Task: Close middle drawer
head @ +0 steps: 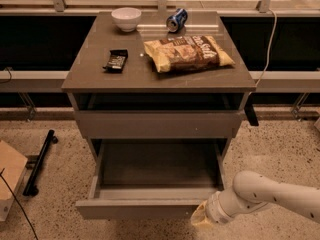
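The middle drawer (150, 209) is pulled far out of the grey-brown cabinet, low in the view. Its smooth grey floor (157, 164) is bare and its plain front strip faces me. Above it is the taller drawer front (157, 124), which sits flush. My gripper (201, 217) is at the bottom right, at the end of the white arm (270, 196). Its yellowish tip is against the right end of the middle drawer's front strip.
On the cabinet top (90, 76) are a white bowl (126, 18), a blue can (176, 20) on its side, a chip bag (187, 52) and a dark snack bar (116, 61). A black bar (40, 161) and a cardboard box (10, 176) lie on the floor at left.
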`<state>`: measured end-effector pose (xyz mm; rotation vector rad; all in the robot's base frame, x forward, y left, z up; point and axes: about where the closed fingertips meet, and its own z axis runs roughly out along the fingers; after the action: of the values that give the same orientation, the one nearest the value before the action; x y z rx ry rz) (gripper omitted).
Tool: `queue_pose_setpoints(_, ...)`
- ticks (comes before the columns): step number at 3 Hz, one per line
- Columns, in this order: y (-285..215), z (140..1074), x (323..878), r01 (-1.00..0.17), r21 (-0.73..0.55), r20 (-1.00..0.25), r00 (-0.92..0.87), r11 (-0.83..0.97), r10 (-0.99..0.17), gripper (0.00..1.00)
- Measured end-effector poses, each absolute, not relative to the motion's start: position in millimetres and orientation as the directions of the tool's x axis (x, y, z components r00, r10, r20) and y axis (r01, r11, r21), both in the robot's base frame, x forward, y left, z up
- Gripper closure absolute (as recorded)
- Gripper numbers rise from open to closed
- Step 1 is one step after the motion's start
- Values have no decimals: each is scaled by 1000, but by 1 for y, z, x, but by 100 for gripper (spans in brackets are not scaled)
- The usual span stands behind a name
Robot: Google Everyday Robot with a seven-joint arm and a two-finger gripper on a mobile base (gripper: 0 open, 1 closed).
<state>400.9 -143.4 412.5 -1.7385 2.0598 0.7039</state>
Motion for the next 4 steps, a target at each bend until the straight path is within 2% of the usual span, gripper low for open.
queue_pose_setpoints(1, -136, 407, 424, -991, 80, -576, -131, 104, -807, 100)
queue_pose_setpoints(2, -136, 407, 423, -991, 80, -576, -131, 104, -807, 100)
queue_pose_setpoints(4, -130, 406, 472, -996, -12, -606, -67, 93, -793, 100)
